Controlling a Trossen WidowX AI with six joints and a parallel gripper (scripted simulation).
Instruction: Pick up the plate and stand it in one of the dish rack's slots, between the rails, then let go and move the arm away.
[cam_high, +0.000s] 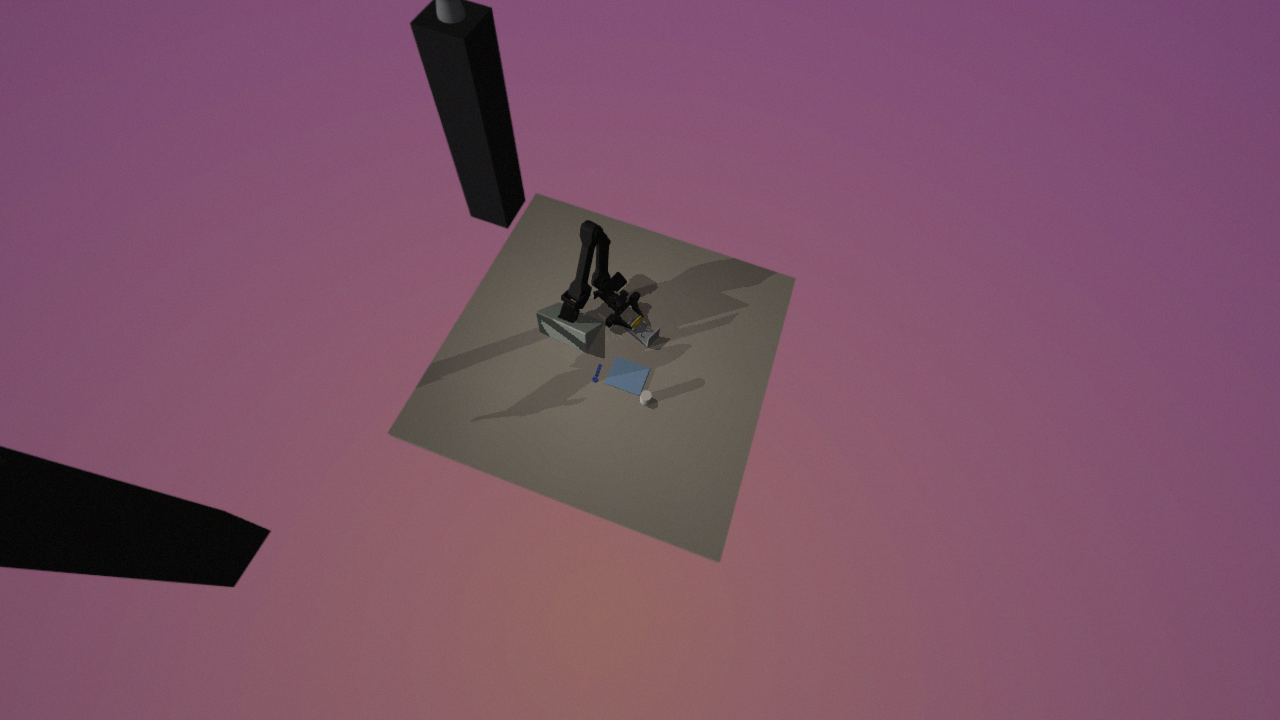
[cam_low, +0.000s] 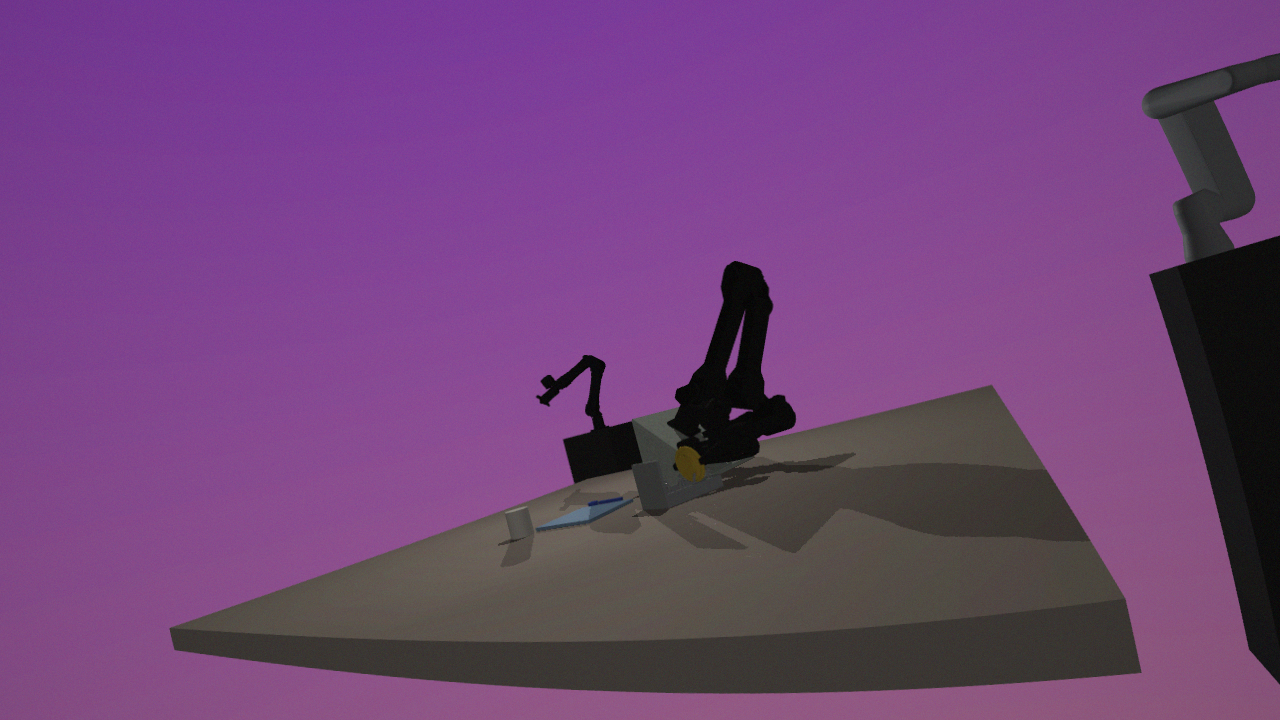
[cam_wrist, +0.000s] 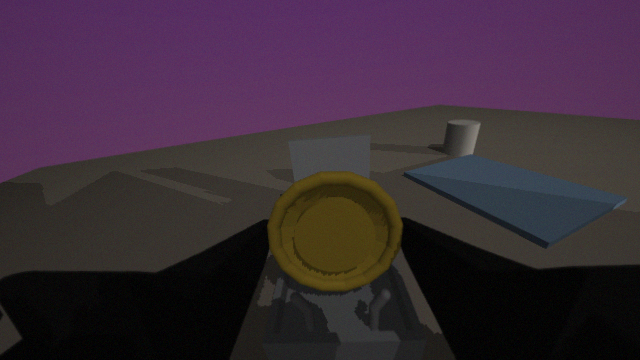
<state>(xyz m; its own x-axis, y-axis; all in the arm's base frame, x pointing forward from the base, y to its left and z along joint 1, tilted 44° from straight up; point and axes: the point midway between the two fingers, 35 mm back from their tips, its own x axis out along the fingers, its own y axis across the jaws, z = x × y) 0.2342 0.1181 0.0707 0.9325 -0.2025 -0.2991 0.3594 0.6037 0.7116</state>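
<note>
Wrist view, lower centre: grey dish rack (cam_wrist: 332, 320) right under the camera, its rails and slots only partly visible, contents of the slots hard to make out in shadow. Just above it, centre frame, the yellow plate (cam_wrist: 335, 231) stands upright, face toward the camera, held by the hand (cam_wrist: 335, 260), whose dark fingers fill the lower left and lower right of the frame on either side of the plate, clamped on its edges. The plate's lower rim overlaps the rack from this angle; cannot tell if it is seated between the rails or just above them. Behind the plate, a pale grey upright end panel (cam_wrist: 330, 155) of the rack. Right of centre, a flat blue mat (cam_wrist: 510, 197) lies on the worktop (cam_wrist: 125, 225). Farther off, upper right, a small grey cylinder cup (cam_wrist: 462, 137) stands upright beyond the mat's far edge, apart from it; nothing seen inside from this angle. Exterior view, mid-frame: plate (cam_low: 687, 462) at the end of the black arm (cam_low: 738, 340), low over the rack (cam_low: 666, 483), cup (cam_low: 518, 522) and mat (cam_low: 581, 514) to the left. Top view, centre: a small blue object (cam_high: 595, 373) lies just left of the mat (cam_high: 627, 375); arm base sits on a grey block (cam_high: 571, 327).
</note>
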